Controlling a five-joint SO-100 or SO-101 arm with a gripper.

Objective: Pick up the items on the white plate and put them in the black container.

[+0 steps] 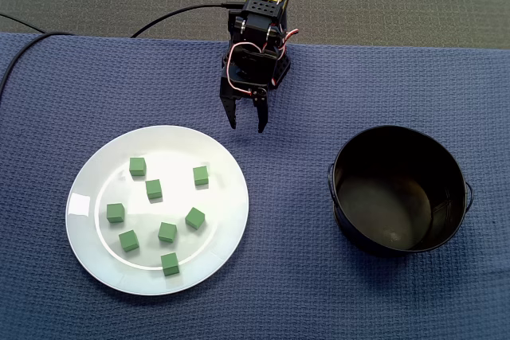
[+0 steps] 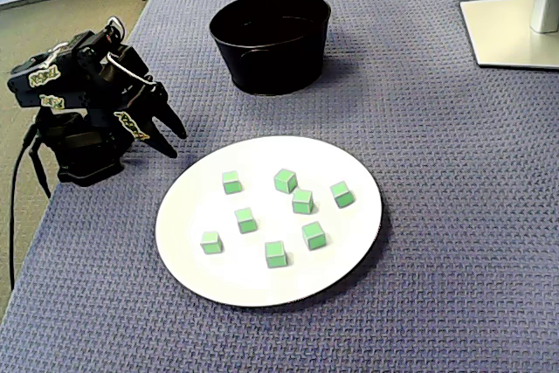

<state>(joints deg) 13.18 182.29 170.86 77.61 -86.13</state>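
While arm (image 1: 259, 45) sits folded beside plate (image 1: 80, 197), jaws hang slightly apart, empty, near rim. Eight cubes (image 1: 166, 232) scattered on plate; container (image 1: 382, 205) empty, well apart on worktop (image 1: 303, 276). Risks: cubes small, plate glossy, so closing jaws may skid cube away; neighbours close together, likely nudged; off-centre grip may drop cube before container.
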